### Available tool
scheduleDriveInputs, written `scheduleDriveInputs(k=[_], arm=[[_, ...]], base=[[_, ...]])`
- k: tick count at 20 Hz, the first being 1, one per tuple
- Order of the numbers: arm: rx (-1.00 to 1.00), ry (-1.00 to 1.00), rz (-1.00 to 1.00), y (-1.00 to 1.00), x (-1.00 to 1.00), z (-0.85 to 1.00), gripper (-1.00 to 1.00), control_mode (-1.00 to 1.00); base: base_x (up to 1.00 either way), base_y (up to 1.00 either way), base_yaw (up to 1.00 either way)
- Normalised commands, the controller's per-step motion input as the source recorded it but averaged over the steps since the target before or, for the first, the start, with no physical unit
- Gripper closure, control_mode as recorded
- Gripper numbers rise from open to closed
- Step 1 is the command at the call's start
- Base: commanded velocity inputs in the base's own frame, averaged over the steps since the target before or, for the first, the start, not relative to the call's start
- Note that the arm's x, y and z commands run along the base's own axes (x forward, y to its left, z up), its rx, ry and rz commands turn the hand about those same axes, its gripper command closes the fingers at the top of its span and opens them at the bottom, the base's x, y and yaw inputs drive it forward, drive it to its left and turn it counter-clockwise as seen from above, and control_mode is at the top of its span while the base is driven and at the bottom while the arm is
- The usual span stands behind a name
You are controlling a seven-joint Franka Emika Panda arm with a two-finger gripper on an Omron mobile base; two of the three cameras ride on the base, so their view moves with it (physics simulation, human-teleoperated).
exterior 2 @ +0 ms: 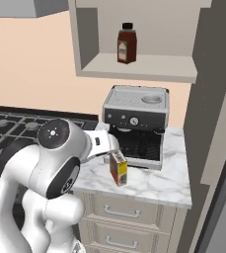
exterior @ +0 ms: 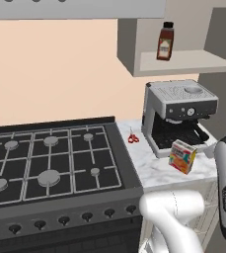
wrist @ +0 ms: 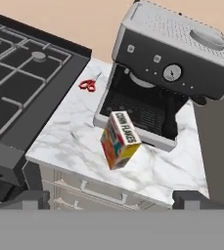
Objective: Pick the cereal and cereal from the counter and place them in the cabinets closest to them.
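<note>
At frame centre the cereal box (wrist: 120,139) stands on the counter (wrist: 74,141); the hand (wrist: 111,201), fingers spread, should descend squarely over it.

base views flank counter (exterior: 154,173) — hand view overhead
</note>
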Motion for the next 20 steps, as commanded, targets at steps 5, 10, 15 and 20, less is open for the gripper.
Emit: scheduleDriveInputs(k=[5, 10, 15, 20], arm=[[0.00, 0.04, 0.03, -0.17, -0.02, -0.49, -1.00, -1.00], [-0.05, 0.09, 0.01, 0.02, 0.05, -0.57, -1.00, -1.00], [-0.04, 0.09, 0.00, 0.05, 0.15, -0.55, -1.00, -1.00], [0.00, 0.04, 0.00, 0.00, 0.02, -0.47, -1.00, -1.00]], base=[[0.00, 0.00, 0.00], [0.00, 0.00, 0.00], [0.00, 0.00, 0.00], [0.00, 0.00, 0.00]])
